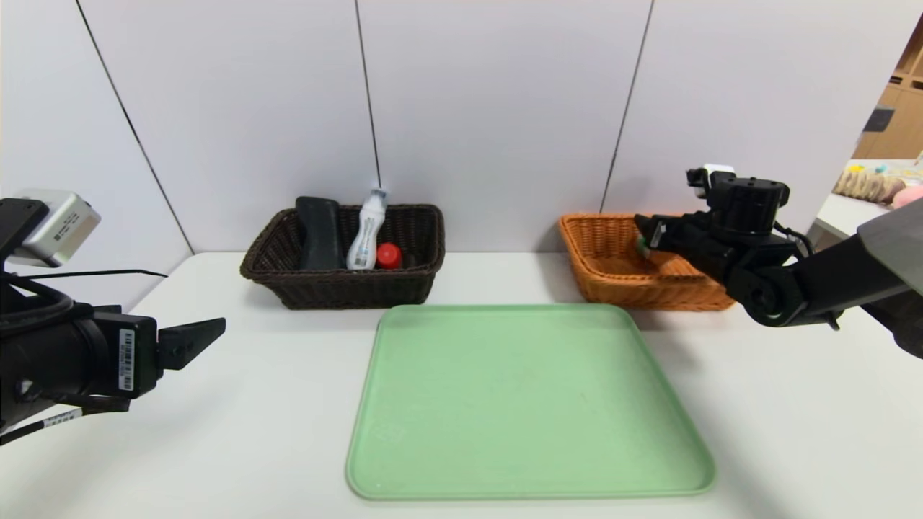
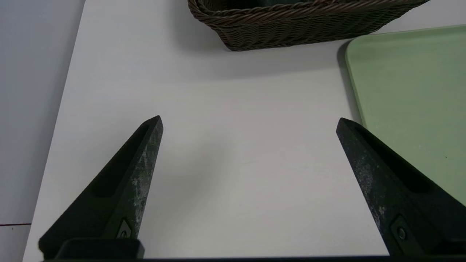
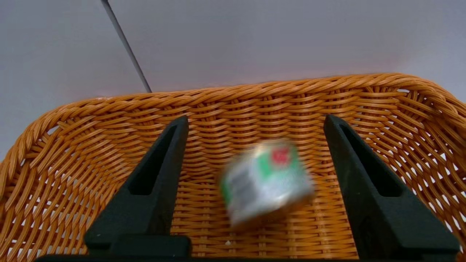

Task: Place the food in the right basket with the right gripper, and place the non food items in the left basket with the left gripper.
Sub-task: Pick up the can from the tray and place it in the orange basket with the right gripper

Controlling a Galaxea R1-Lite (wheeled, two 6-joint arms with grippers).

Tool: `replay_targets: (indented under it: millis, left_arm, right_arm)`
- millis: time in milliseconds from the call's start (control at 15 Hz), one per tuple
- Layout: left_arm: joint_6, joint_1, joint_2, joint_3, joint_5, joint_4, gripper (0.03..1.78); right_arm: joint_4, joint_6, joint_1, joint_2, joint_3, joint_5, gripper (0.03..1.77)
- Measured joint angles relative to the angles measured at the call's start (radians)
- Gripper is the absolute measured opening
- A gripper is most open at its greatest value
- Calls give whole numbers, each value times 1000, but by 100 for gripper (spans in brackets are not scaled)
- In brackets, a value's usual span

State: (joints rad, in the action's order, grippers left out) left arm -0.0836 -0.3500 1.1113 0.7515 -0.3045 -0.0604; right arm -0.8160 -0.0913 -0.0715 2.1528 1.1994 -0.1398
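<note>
my right gripper (image 3: 255, 123) over orange basket (image 3: 54, 145), fingers apart, blurred can (image 3: 265, 182) loose between them. my left gripper (image 2: 249, 123) parked over table (image 2: 236, 109), fingers apart.

baskets 2 (image 1: 343, 288) (image 1: 613, 277) | tray 1 (image 1: 526, 404) | bottle 1 (image 1: 366, 232) | case 1 (image 1: 320, 232) | can 1 (image 3: 265, 182)

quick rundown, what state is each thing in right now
can: loose between the open fingers, inside the orange basket, blurred
right claw: open, over the orange basket
left claw: open, holding nothing, above the table
dark basket: holds black case, white bottle, red object
green tray: nothing on it
</note>
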Motion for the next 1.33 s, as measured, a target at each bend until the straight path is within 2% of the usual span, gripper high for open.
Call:
replay_targets:
  millis: [533,867,1333]
  left_arm:
    - [0,0,1,3,0,1,169]
    - [0,0,3,9,0,1,169]
    - [2,0,23,42,0,-2,169]
  right_arm:
    - [-1,0,0,-1,-1,0,157]
    - [-2,4,-1,-9,-5,1,164]
    - [-3,54,-12,-37,-43,-1,168]
